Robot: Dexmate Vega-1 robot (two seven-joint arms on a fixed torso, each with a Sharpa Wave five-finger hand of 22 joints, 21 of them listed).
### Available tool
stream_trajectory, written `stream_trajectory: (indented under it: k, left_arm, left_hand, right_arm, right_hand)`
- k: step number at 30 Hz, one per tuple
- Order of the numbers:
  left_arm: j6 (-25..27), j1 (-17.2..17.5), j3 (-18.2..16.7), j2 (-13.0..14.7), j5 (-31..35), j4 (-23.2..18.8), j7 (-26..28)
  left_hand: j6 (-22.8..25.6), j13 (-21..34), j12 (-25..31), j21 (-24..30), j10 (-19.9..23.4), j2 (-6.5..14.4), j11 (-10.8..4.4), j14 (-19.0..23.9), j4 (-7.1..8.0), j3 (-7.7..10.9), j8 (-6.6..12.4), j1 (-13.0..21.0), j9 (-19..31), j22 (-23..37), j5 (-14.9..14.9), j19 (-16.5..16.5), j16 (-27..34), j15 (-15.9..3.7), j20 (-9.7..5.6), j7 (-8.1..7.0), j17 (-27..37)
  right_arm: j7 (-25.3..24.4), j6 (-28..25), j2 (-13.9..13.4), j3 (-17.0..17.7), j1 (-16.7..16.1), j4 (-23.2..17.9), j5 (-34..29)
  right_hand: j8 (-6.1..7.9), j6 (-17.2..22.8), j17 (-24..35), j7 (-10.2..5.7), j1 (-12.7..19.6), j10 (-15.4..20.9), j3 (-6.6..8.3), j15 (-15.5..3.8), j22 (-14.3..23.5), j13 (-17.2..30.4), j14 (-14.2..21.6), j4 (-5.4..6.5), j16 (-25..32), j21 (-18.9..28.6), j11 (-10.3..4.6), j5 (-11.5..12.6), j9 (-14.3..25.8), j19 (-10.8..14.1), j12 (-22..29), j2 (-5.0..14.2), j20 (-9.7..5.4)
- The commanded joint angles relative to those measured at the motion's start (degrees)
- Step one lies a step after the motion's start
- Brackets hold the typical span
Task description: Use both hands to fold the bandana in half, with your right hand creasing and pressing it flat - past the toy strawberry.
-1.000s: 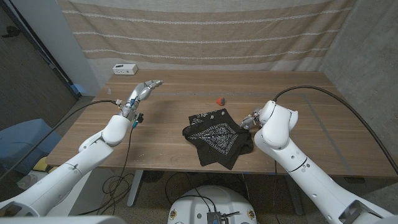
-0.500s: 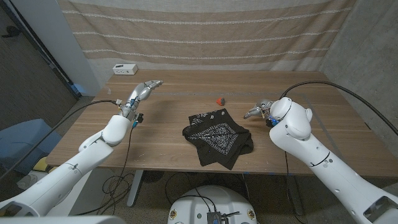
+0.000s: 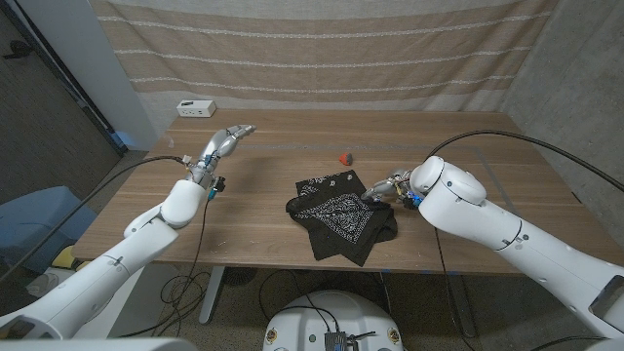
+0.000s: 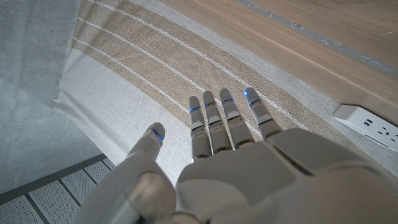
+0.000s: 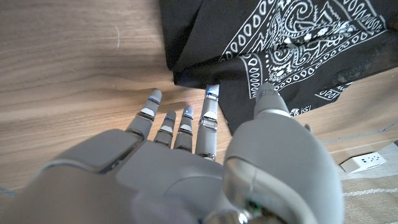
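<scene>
The black bandana (image 3: 341,214) with white paisley print lies crumpled and partly folded near the table's front middle. The small red toy strawberry (image 3: 343,156) sits just beyond it. My right hand (image 3: 385,187) is at the bandana's right edge, holding nothing. In the right wrist view this hand (image 5: 186,149) has its fingers stretched out, fingertips (image 5: 210,93) right at the edge of the cloth (image 5: 280,37). My left hand (image 3: 229,139) hovers over the far left of the table, well away from the cloth. Its fingers (image 4: 217,118) are straight and close together.
A white power strip (image 3: 196,107) lies at the table's far left corner, also seen from the left wrist as a power strip (image 4: 367,121). A striped curtain (image 3: 322,49) hangs behind the table. A black cable (image 3: 507,141) arcs over the right side.
My right hand drew back to the right off the bandana, then returned to its right edge, while the arm's elbow swung outward. The left arm stayed still.
</scene>
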Motion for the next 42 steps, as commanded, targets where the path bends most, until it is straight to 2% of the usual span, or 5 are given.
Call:
stream_trajectory:
  k: [1,8,18,29,42]
  left_arm:
    - [0.6,1.1,-0.5,0.4,0.0,-1.2,0.3]
    - [1.1,1.6,-0.7,0.8,0.1,-2.0,0.1]
    - [0.9,2.8,-1.4,1.1,0.1,-3.2,0.7]
    - [1.3,4.4,-2.1,1.6,0.4,-5.0,0.9]
    - [0.9,5.2,-2.6,1.7,1.0,-6.2,0.9]
  left_hand:
    - [0.1,0.3,-0.4,-0.1,-0.2,0.3,0.18,0.2,-0.25,0.09,-0.05,-0.2,0.0,0.2,-0.1,0.5,0.2,-0.18,0.00,0.05,0.1]
    - [0.0,0.3,-0.4,-0.2,-0.4,0.3,0.27,0.0,-0.17,0.05,-0.09,-0.3,0.0,0.2,-0.1,0.4,0.2,-0.15,0.01,0.01,0.2]
    - [-0.2,0.3,-0.4,-0.2,-0.5,0.2,0.28,0.0,-0.08,-0.01,-0.13,-0.4,0.0,0.2,-0.1,0.4,0.2,-0.16,-0.02,0.00,0.2]
    - [-0.1,0.3,-0.4,-0.2,-0.4,0.2,0.57,0.0,-0.11,0.05,-0.10,-0.4,0.0,0.2,-0.1,0.4,0.2,-0.04,-0.11,0.08,0.2]
    - [-0.2,0.3,-0.3,-0.3,-0.4,0.3,0.22,-0.1,-0.21,0.11,-0.13,-0.3,0.0,0.2,-0.1,0.4,0.2,0.00,0.00,0.01,0.2]
  right_arm:
    - [-2.1,1.3,-0.8,2.4,-2.5,-2.1,5.0]
    - [-14.3,6.9,-3.0,4.2,-5.2,-2.8,14.5]
    - [-25.6,8.1,-6.7,-3.1,-1.9,-4.5,18.8]
    - [-46.7,46.3,-10.6,15.0,-25.5,-2.4,27.1]
    - [-26.0,78.0,-14.6,26.0,-32.6,9.1,51.8]
  right_hand:
    - [0.89,2.4,0.0,-0.53,0.9,0.1,0.03,0.00,0.1,0.2,0.1,-0.71,0.1,0.1,-0.17,0.2,0.2,0.4,-0.3,0.43,-0.27]
    - [1.67,3.1,-0.5,-3.52,7.8,0.2,2.66,-1.10,0.1,0.2,0.6,-4.11,0.1,0.3,-0.76,0.9,1.3,1.1,-0.6,2.38,-1.37]
    - [13.09,18.7,0.1,-4.05,23.7,11.0,7.18,-6.58,0.0,0.5,6.2,-5.24,3.0,2.1,-6.81,-0.8,5.6,6.8,1.5,4.47,-5.18]
    - [16.72,21.6,-0.2,-0.12,26.4,18.1,9.42,-7.05,-0.3,0.9,9.1,-4.87,2.7,2.5,-6.66,-3.4,8.4,9.1,3.7,2.09,-4.22]
    - [18.90,20.5,0.1,-0.54,26.2,15.3,10.76,-5.69,-0.3,1.4,7.8,-4.38,1.5,1.7,-7.01,-1.0,11.4,8.0,2.5,1.47,-3.21]
